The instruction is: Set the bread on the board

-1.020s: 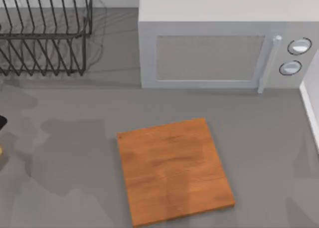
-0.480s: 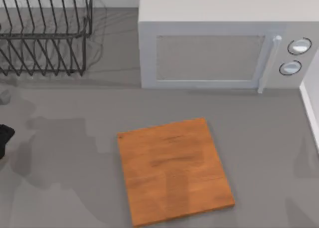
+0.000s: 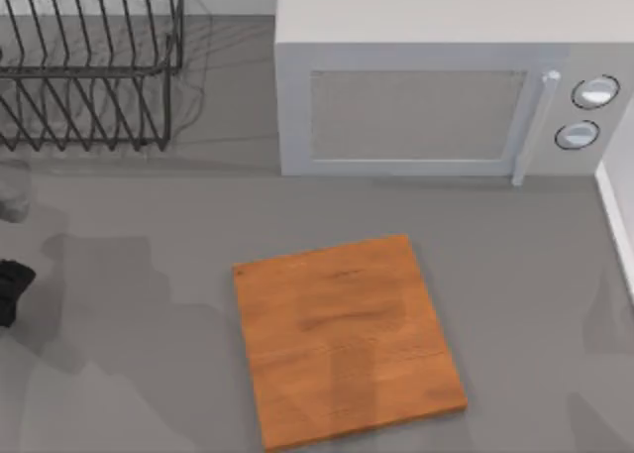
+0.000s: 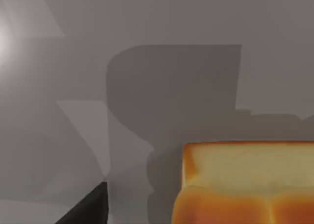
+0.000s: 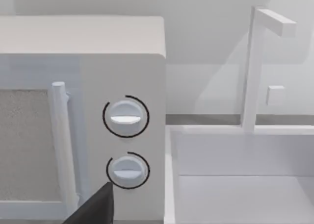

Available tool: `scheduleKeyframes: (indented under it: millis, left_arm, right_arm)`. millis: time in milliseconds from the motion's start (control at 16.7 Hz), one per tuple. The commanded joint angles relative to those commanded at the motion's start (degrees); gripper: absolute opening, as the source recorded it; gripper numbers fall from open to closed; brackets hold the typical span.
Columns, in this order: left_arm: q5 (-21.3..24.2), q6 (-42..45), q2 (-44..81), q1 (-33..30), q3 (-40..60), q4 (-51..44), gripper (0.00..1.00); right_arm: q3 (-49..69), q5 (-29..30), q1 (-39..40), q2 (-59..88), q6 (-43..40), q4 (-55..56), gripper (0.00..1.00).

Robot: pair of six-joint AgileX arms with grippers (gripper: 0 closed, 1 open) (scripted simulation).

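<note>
Your board [image 3: 347,341] lies flat and bare at the lower centre of the top view, in front of the microwave [image 3: 436,86], so nothing is on it yet. The bread [image 4: 248,182] sits at the lower right of the left wrist view, close under that camera, its pale edge and golden top showing against grey table [image 4: 147,62]. That closeness suggests your left arm is only reaching over it, and you cannot see any finger pressing on it. Only a dark finger tip shows at the lower left of that frame, so you cannot tell how far the left gripper [image 3: 12,286] is open. In the top view it is the dark shape at the far left edge, well apart from the board, below the dish rack [image 3: 89,61].

Your right arm looks parked: its camera faces the microwave knobs [image 5: 125,117] and a white sink [image 5: 240,175] beside them, and its finger spread cannot be told either.
</note>
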Motion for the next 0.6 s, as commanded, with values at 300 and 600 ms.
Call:
scheduleKeyframes:
  millis: [300,600]
  left_arm:
    - [0.0,0.0,0.0,0.0,0.0,0.0,0.62]
    - [0.0,0.0,0.0,0.0,0.0,0.0,0.25]
  right_arm:
    - [0.0,0.0,0.0,0.0,0.0,0.0,1.0]
    - [0.0,0.0,0.0,0.0,0.0,0.0,1.0]
